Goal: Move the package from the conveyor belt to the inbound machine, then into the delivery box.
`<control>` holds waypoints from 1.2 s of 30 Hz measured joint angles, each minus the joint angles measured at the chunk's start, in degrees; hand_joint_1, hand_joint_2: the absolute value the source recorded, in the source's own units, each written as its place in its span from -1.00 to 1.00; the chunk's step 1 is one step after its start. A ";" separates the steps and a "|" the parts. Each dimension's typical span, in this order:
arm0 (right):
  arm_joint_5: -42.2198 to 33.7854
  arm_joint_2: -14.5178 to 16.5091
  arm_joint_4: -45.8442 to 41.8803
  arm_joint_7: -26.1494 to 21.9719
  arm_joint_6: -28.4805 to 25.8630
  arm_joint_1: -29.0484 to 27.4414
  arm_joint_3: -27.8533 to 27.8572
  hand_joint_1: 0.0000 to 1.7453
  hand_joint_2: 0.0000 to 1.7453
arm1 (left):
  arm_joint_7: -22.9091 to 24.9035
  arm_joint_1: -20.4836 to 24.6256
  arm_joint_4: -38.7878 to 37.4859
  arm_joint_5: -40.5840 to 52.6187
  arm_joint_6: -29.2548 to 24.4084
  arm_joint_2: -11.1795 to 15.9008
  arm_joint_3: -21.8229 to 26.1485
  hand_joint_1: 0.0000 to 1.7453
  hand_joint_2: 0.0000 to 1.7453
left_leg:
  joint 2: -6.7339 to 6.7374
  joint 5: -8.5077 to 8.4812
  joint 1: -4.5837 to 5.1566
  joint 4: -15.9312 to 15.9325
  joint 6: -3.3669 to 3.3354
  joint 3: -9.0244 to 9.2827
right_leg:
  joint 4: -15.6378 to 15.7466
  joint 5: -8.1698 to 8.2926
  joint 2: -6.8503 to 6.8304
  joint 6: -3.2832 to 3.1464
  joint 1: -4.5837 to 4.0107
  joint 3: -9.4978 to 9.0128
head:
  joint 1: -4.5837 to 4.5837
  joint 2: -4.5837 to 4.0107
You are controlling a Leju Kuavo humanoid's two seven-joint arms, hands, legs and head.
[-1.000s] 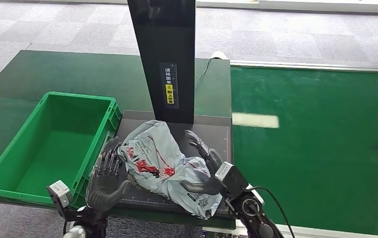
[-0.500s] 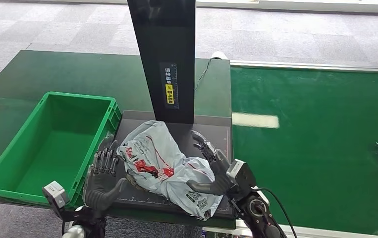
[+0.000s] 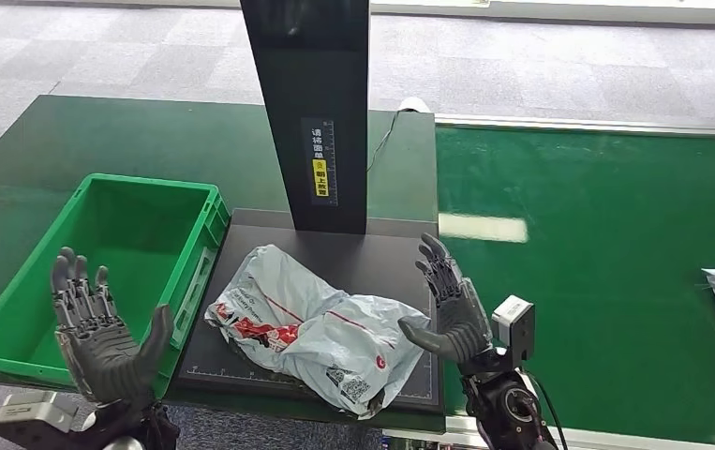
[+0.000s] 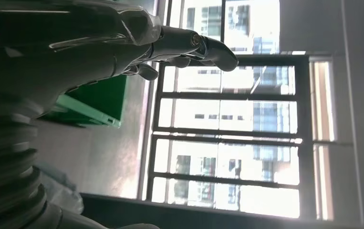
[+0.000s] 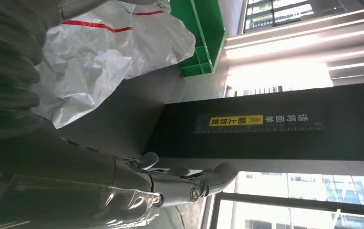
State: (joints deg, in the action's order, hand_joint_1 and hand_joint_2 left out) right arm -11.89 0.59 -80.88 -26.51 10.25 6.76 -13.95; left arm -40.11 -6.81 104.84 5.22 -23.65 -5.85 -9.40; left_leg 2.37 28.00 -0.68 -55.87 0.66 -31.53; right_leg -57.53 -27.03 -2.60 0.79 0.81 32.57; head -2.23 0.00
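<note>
With the package (image 3: 311,323) laid on the inbound machine (image 3: 335,253) between the spread, empty left hand (image 3: 100,337) and right hand (image 3: 452,309), a regrasp toward the delivery box (image 3: 16,319) is judged to be needed next

- The package (image 3: 306,323), a crumpled grey poly bag with red markings, lies flat on my inbound machine's (image 3: 330,258) dark platform.
- The delivery box (image 3: 16,323), green and open-topped, sits just beside that platform.
</note>
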 joint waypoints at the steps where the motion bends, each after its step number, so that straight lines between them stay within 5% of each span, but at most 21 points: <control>1: -0.19 -0.01 -0.43 0.14 -0.24 -0.18 0.20 -1.00 1.00 | 0.00 0.01 1.68 -0.58 -2.20 0.35 -0.73 -1.00 1.00 | 0.00 0.00 0.00 0.00 0.00 0.00 | 0.00 0.00 0.00 0.00 0.00 0.00 | 0.01 0.00; 5: -0.90 -0.06 -1.47 0.51 -0.82 -0.26 0.65 -1.00 1.00 | 0.00 0.75 6.66 -1.27 -5.29 1.48 -2.96 -1.00 1.00 | -0.01 0.00 0.00 0.00 0.00 0.00 | 0.00 0.00 -0.01 0.00 0.00 0.00 | 0.01 0.00; 10: -1.19 -0.06 -1.59 0.67 -1.12 0.47 0.70 -1.00 1.00 | 0.00 2.22 6.03 2.57 2.44 4.36 -6.44 -1.00 1.00 | 0.02 0.00 0.01 0.00 0.00 0.02 | 0.00 0.01 0.01 0.00 0.01 -0.02 | 0.02 0.00; 20: -1.20 -0.05 -1.58 0.65 -1.13 0.71 0.70 -1.00 1.00 | 0.48 3.00 4.36 4.17 4.13 6.59 -8.66 -1.00 1.00 | 0.00 0.00 0.00 0.00 0.00 0.02 | 0.00 0.00 0.00 0.00 0.01 -0.01 | 0.02 0.00; 25: 0.25 0.41 -1.54 -0.37 -0.42 0.58 0.84 -1.00 1.00 | 14.45 4.34 -3.69 24.38 15.81 6.58 -9.71 -1.00 1.00 | 0.02 0.00 0.03 0.00 0.00 0.05 | 0.01 0.01 0.00 0.01 0.04 -0.03 | 0.02 0.00; 28: 1.06 0.80 -1.54 -0.56 0.01 0.20 1.42 -1.00 1.00 | 21.57 6.08 -11.45 31.01 18.35 6.10 -9.88 -1.00 1.00 | 0.04 0.00 0.03 -0.01 0.00 0.06 | 0.01 0.04 0.02 0.01 0.04 -0.03 | 0.01 0.00; 36: 1.70 1.14 -1.52 -0.03 1.09 0.04 2.43 -1.00 1.00 | 25.87 9.11 -24.06 32.62 31.80 5.93 -10.97 -1.00 1.00 | -0.01 0.00 0.03 0.00 0.00 0.03 | 0.00 0.03 0.00 0.02 0.03 -0.01 | 0.01 0.00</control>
State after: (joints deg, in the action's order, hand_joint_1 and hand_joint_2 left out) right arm -10.19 1.73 -82.40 -26.53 11.33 6.80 -11.52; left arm -14.24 2.30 80.77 37.84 8.15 0.09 -20.36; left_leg 2.37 28.00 -0.66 -55.88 0.66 -31.50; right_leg -57.52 -27.01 -2.60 0.81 0.85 32.55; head -2.22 0.00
